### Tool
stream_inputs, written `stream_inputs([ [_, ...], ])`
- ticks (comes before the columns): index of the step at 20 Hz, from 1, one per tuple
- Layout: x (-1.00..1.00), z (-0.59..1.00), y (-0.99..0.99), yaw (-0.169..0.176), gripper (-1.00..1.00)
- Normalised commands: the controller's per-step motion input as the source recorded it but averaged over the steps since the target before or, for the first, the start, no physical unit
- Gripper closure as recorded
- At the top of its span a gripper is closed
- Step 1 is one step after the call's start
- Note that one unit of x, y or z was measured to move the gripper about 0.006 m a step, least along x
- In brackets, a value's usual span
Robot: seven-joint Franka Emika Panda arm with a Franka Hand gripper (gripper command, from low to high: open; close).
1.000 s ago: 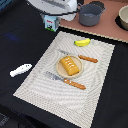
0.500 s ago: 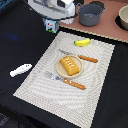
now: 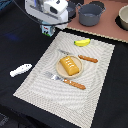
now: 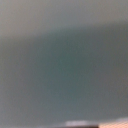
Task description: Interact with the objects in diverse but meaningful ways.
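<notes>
Here the woven placemat (image 3: 100, 70) serves as the landmark, taken from the exterior view's left to its right. Off its left edge, close beside it on the dark worktop (image 3: 15, 45), lies the white fish (image 3: 20, 69), its long axis slanting up toward the mat. Above the mat's far left corner hangs the gripper (image 3: 46, 29), beneath the arm's white wrist housing; its fingers are closed on a small light-blue carton, and the wrist view gives only a featureless grey-green blur. Near the mat's middle sits the orange ridged bread-like block (image 3: 70, 65) on a small round plate (image 3: 60, 73), with a fork (image 3: 67, 81) just on the near side and a knife (image 3: 86, 58) just on the far side, both orange-handled. Beside the mat's far edge lies the yellow banana (image 3: 82, 42). Beyond the mat, on a brown board, stands the grey short-handled pot (image 3: 90, 15).

The telling relation, as I judge it: the banana and bread lie rightward and nearer the camera from the gripper, the banana closer, its long axis running roughly along the mat's far edge. A grasp would likely close across that axis.
</notes>
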Motion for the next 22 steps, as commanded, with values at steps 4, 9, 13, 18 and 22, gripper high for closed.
stream_inputs([
  [4, -0.4, -0.34, 0.01, -0.185, 1.0],
  [9, -0.56, -0.33, 0.08, -0.135, 1.0],
  [13, -0.38, -0.08, 0.13, -0.047, -1.0],
  [18, 0.0, 0.76, 0.22, 0.004, -1.0],
  [22, 0.0, 0.86, 0.11, 0.001, -1.0],
])
